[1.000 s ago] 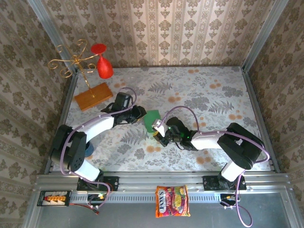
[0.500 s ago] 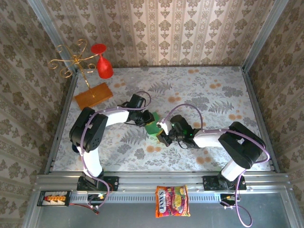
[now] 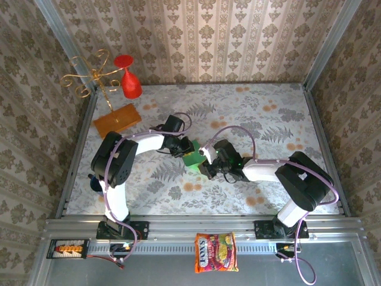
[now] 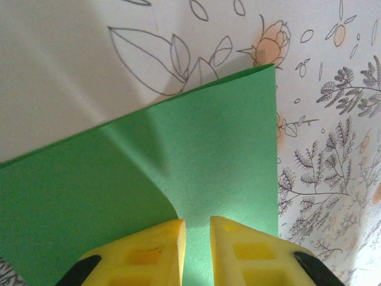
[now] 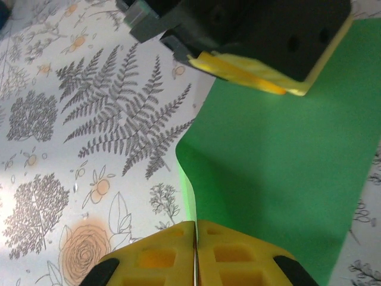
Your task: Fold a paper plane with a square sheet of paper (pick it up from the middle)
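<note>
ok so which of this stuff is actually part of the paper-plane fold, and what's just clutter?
In the job: green paper sheet; left gripper, jaws narrowly apart over it; right gripper, shut on its edge.

Lying about: orange-brown board; gold wire stand; red glass; snack packet.

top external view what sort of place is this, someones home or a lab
Probably a robot test cell dressed up as a home: wallpapered panels boxing in a floral table, and two arms bolted to a metal rail at its near edge.
</note>
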`<state>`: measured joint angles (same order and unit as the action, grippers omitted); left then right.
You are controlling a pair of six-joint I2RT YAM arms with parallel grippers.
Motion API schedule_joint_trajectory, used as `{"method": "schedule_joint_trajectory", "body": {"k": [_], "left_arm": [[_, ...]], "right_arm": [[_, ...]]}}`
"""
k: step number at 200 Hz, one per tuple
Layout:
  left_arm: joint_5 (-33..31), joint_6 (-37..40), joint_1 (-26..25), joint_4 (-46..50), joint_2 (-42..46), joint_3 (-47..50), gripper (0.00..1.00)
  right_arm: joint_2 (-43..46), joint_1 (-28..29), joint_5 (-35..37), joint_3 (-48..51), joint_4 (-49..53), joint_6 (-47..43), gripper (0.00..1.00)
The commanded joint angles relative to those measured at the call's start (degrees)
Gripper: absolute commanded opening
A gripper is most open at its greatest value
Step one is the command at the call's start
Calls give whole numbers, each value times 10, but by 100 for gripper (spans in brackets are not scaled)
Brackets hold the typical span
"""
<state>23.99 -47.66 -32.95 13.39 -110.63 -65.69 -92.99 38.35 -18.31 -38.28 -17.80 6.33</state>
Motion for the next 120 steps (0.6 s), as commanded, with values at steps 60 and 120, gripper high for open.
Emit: {"method": "schedule_joint_trajectory", "body": {"k": [60,120], "left_arm": [[8,62,-12,74,-33,-29,16],[16,74,-12,76,-34,-32,15]], "right_arm": [[-33,-20,56,-37,67,55,9],[-58,-20,70,-47,73,76,9]]}}
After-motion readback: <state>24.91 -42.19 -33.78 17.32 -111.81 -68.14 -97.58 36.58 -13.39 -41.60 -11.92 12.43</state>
